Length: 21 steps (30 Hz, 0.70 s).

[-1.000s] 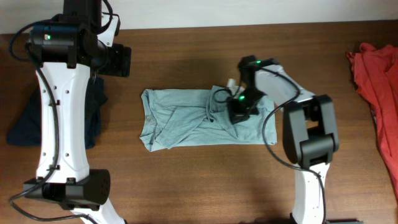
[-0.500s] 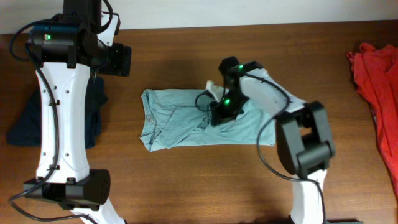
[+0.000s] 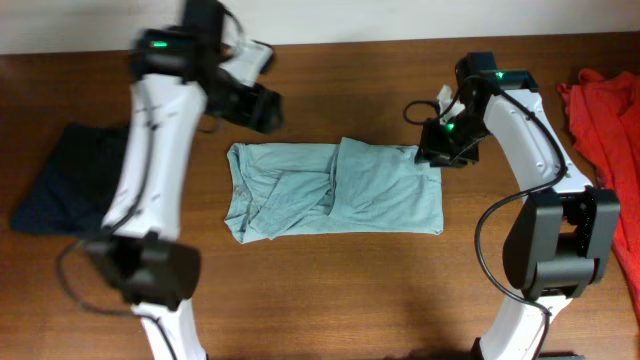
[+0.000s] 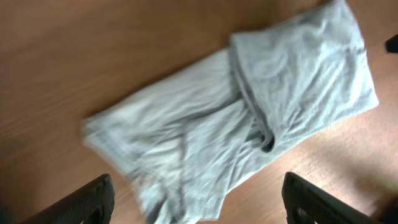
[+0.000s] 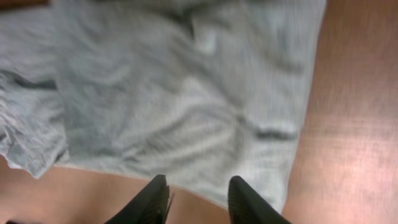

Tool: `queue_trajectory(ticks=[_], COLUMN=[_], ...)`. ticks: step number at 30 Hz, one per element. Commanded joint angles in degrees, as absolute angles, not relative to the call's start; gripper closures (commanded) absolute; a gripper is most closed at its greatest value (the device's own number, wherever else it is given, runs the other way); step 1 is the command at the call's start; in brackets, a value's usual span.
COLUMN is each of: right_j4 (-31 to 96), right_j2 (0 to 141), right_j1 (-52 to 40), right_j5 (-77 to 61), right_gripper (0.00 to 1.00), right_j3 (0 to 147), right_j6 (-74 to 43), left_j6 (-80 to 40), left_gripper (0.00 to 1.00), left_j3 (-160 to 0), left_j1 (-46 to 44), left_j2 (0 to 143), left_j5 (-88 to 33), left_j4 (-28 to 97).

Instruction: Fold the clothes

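Note:
The pale grey-blue T-shirt (image 3: 380, 195) lies mid-table as a rough rectangle, with a flap folded over near its middle. My right gripper (image 3: 440, 145) hovers at its top right corner. In the right wrist view the shirt (image 5: 174, 93) fills the frame and my right gripper (image 5: 198, 202) stands open over its edge, holding nothing. My left gripper (image 3: 258, 100) hangs above the table just up and left of the shirt. From the left wrist the shirt (image 4: 249, 124) shows below the wide-open left gripper (image 4: 199, 211). A dark navy garment (image 3: 75, 180) lies far left and a red-orange one (image 3: 605, 110) far right.
The wooden table (image 3: 330, 290) reaches to the pale back wall (image 3: 400, 18). The left arm's white links (image 3: 150, 170) cross above the navy garment's right side. The right arm's base (image 3: 550, 250) stands right of the shirt.
My right gripper has let go of the shirt's flap near the middle, opened, and pulled back to the top right corner. The left arm has swung right toward the shirt.

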<state>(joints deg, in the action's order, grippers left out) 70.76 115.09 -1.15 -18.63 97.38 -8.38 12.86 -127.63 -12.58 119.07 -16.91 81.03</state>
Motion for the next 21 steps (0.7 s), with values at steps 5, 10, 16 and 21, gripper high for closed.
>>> queue_trajectory(ticks=[5, 10, 16, 21], right_j4=[72.5, 70.0, 65.0, 64.2], right_j2=[115.6, 115.6, 115.6, 115.6], right_j1=[-1.7, -1.4, -1.4, -1.4], right_j5=[-17.3, -17.3, -16.8, -16.8], right_gripper=[0.54, 0.53, 0.53, 0.53], right_j3=[96.9, 96.9, 96.9, 96.9], right_j6=[-7.8, -7.8, -9.8, -9.8], left_j6=[15.0, 13.7, 13.1, 12.2], left_gripper=[0.2, 0.25, 0.29, 0.3], left_j3=[-125.2, -125.1, -121.3, -116.0], left_j1=[-22.7, -26.5, -29.0, -29.1], left_j2=[132.9, 137.6, 138.0, 138.0], left_j5=[-20.8, -20.8, -20.1, -19.9], left_j4=[80.3, 85.8, 85.9, 81.6])
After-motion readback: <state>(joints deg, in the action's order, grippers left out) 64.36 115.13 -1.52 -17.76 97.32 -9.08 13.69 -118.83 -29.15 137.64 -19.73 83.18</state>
